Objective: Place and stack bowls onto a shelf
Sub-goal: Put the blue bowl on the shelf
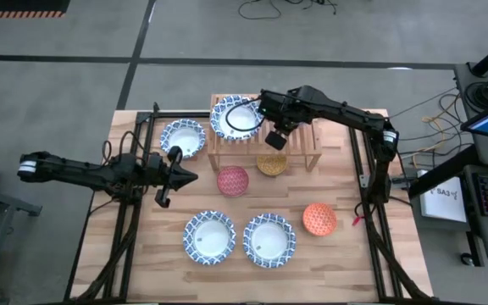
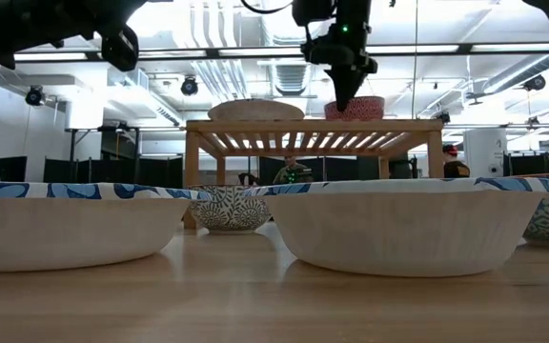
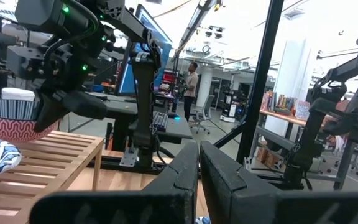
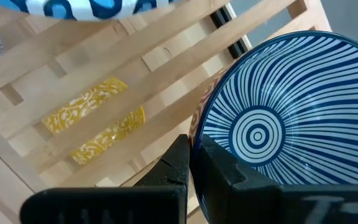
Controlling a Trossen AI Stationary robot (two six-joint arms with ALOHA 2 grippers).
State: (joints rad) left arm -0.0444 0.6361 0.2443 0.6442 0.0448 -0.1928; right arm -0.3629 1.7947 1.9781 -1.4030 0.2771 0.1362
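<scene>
Wooden shelf [image 1: 299, 157] under my right gripper [image 4: 190, 163], whose fingers pinch the rim of a striped bowl [image 4: 278, 124] beside a patterned bowl [image 1: 234, 116] already there, while six bowls wait on the table [image 1: 379, 263] and my left gripper [image 1: 174, 175], closed and empty, hovers aside.

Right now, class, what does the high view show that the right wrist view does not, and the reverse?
Only the high view shows the left gripper waiting over the table, the orange bowl and two blue-and-white bowls on the table. Only the right wrist view shows the blue-striped bowl, with the right gripper pinching its rim. Both show the slatted shelf, the mustard bowl beneath it and the blue-and-white bowl on top.
</scene>
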